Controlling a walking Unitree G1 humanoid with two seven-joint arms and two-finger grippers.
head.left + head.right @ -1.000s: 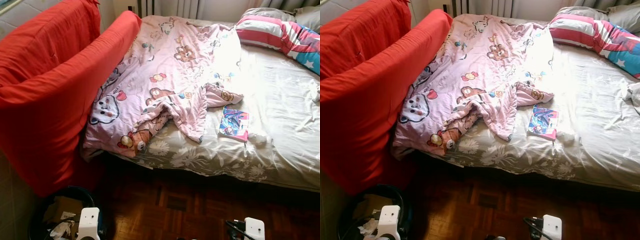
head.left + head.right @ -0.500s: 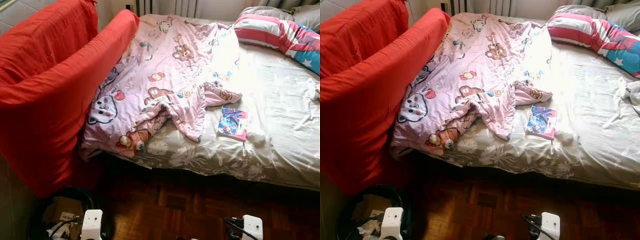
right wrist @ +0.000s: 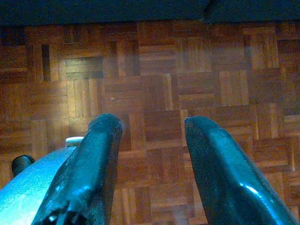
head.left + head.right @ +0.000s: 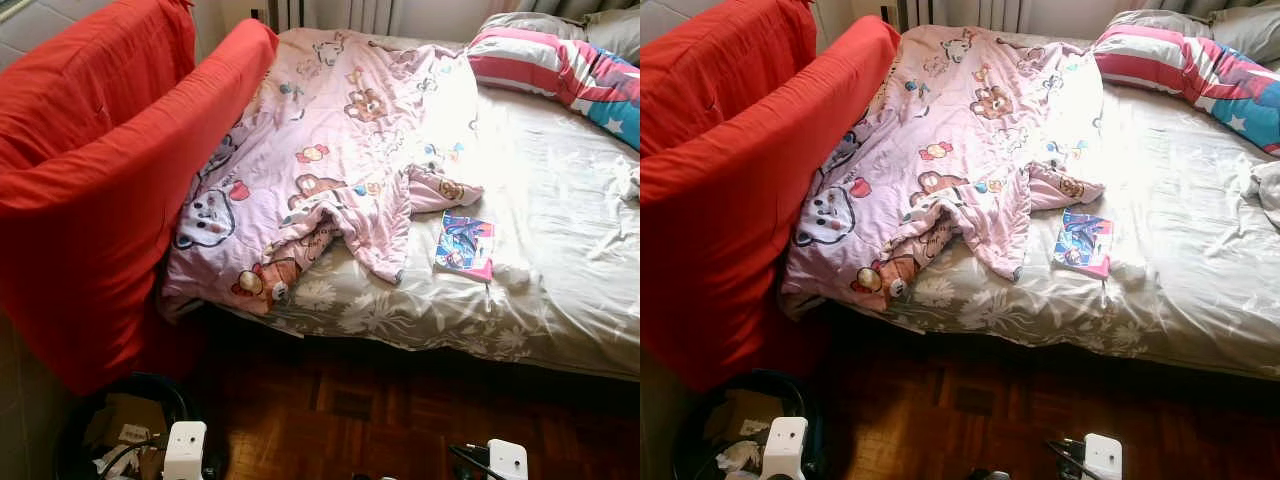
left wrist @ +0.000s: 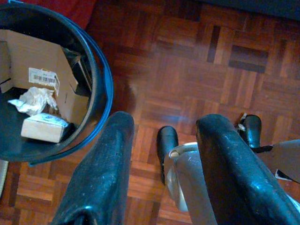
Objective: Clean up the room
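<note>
A pink cartoon-print quilt (image 4: 330, 160) lies crumpled over the left half of the bed (image 4: 570, 220), one corner hanging off the front edge. A colourful book (image 4: 465, 245) rests flat on the grey floral sheet just right of the quilt. Down by the floor at my left, a dark blue bin (image 5: 101, 79) holds cardboard and crumpled paper. My left gripper (image 5: 166, 124) hangs low beside that bin, open and with nothing in it. On the other side my right gripper (image 3: 153, 123) hangs over bare parquet, also open and holding nothing.
A red folded mattress presses against the bed's left side. A striped pillow (image 4: 560, 65) lies at the head of the bed, and a white cloth (image 4: 1265, 185) at its right edge. Dark parquet floor (image 4: 350, 400) runs between me and the bed.
The view has shifted slightly. Nothing on the bed has moved, and both arms still hang low.
</note>
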